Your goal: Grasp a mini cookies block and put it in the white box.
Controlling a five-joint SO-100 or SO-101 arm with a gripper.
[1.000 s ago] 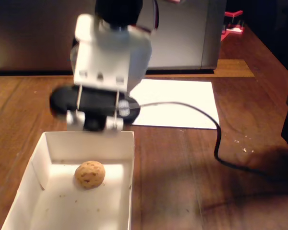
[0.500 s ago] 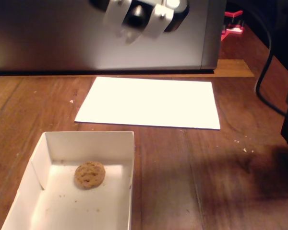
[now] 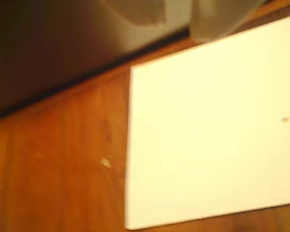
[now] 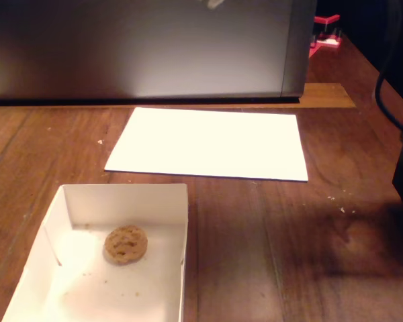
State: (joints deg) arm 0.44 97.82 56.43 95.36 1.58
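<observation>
Gripper gone from fixed view, state unseen.

No text, label, brand, number or sign can be read in either view. The white paper sheet [image 4: 211, 143] is blank, and the white box [image 4: 181, 255] carries no print.

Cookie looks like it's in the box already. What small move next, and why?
Probably just finish retracting to rest. The mini cookies block lies on the floor of the white box, and no other cookie shows on the white paper sheet or the table.
</observation>
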